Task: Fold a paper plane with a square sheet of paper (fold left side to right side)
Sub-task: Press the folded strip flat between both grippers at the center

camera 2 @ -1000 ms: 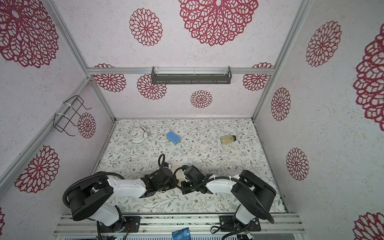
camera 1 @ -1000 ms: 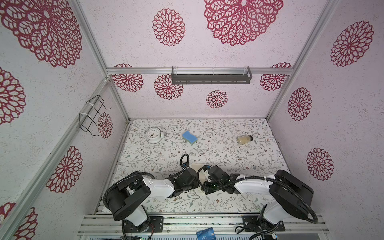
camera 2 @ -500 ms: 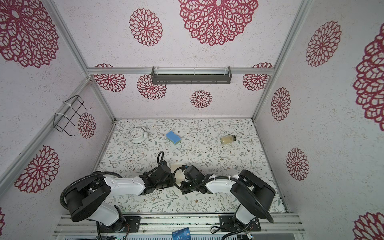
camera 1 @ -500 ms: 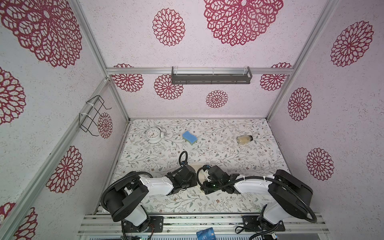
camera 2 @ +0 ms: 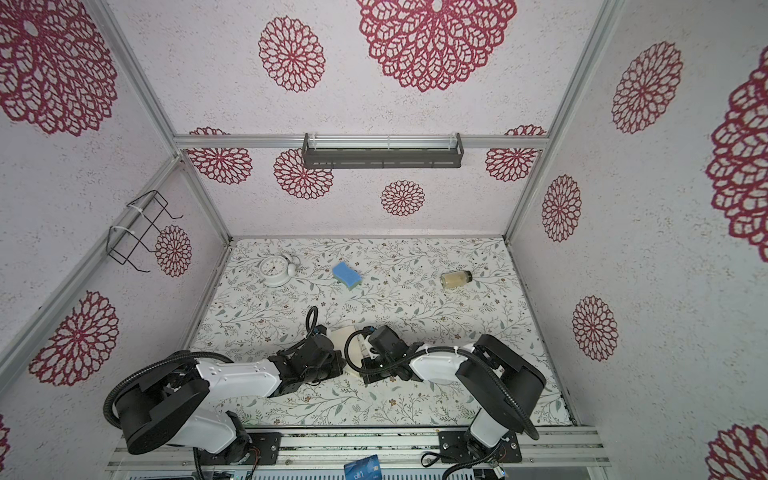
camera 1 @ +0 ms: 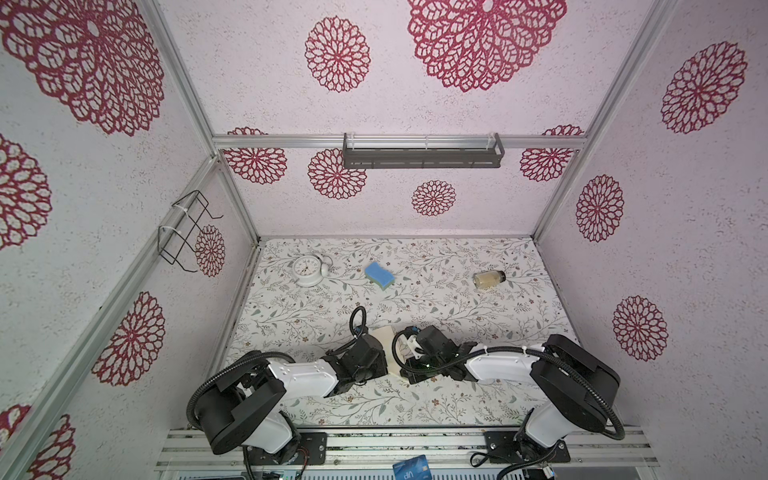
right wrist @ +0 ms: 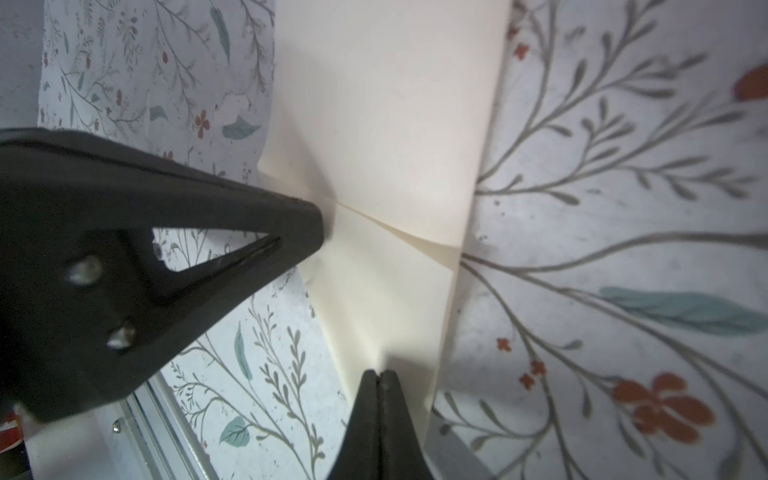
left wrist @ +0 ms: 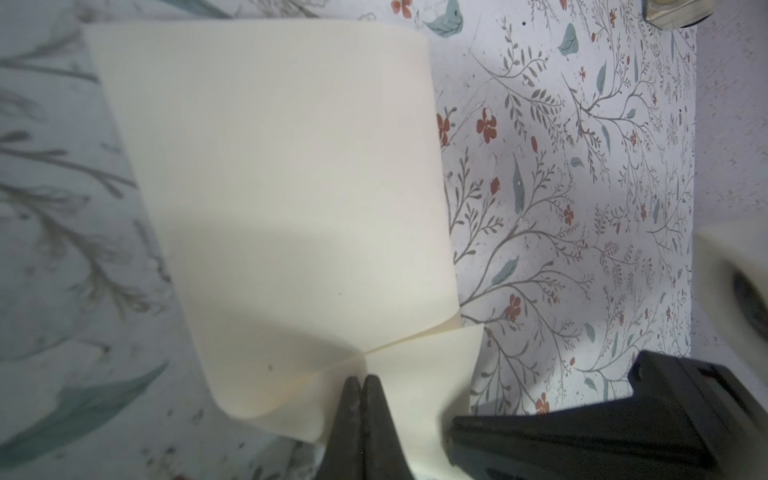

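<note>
Two claws, both mine, meet over one sheet of paper [left wrist: 291, 166] on the bench [camera 1: 457, 399]. My left claw [left wrist: 361, 380] is closed, its tips pressed together and set down on the cream sheet where a crease runs out toward the edge. My right claw [right wrist: 379, 374] is closed as well, tips together on the same sheet near its edge, just beside the left claw. I cannot tell whether either pinches any paper between its tips. The sheet lies folded, one layer over another, stretching away ahead of both claws; in both top views only a pale strip of it shows between the two wrists. Three loose things lie well beyond the claws toward the back wall: one blue sponge [camera 1: 379, 275] ahead of the left claw, one white alarm clock [camera 1: 307, 270] farther to that claw's outer side, and one small jar [camera 1: 488, 279] on its side well past the right claw. One blue card [camera 1: 410, 468] sits behind both claws at the front rail.
</note>
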`<action>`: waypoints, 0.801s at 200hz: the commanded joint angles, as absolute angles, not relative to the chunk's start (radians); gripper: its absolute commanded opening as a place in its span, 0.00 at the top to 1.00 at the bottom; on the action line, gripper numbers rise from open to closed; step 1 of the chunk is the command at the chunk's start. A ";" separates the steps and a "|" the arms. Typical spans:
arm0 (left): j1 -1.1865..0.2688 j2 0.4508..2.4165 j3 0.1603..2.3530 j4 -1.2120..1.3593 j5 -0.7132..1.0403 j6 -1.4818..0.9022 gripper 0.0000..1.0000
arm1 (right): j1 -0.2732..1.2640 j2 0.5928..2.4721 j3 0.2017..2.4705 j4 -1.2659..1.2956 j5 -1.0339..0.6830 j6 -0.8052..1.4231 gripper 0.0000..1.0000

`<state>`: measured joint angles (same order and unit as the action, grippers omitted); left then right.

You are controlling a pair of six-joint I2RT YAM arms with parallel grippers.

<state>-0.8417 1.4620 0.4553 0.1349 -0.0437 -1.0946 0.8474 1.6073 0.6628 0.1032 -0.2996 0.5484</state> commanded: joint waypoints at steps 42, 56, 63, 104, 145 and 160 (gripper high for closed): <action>-0.839 1.393 0.485 0.001 -0.077 -1.019 1.00 | 0.819 1.680 0.660 -0.038 -0.221 0.507 1.00; -0.840 1.382 0.512 0.005 -0.065 -0.982 1.00 | 0.819 1.686 0.663 -0.038 -0.225 0.500 1.00; -0.842 1.382 0.520 0.013 -0.056 -0.966 1.00 | 0.818 1.687 0.663 -0.037 -0.227 0.497 1.00; -0.850 1.430 0.537 0.077 0.003 -0.927 1.00 | 0.815 1.697 0.666 -0.027 -0.233 0.493 1.00; -0.851 1.493 0.521 0.131 0.029 -0.925 1.00 | 0.811 1.704 0.670 -0.028 -0.239 0.486 1.00; -0.852 1.514 0.515 0.145 0.031 -0.929 1.00 | 0.808 1.704 0.672 -0.030 -0.241 0.481 1.00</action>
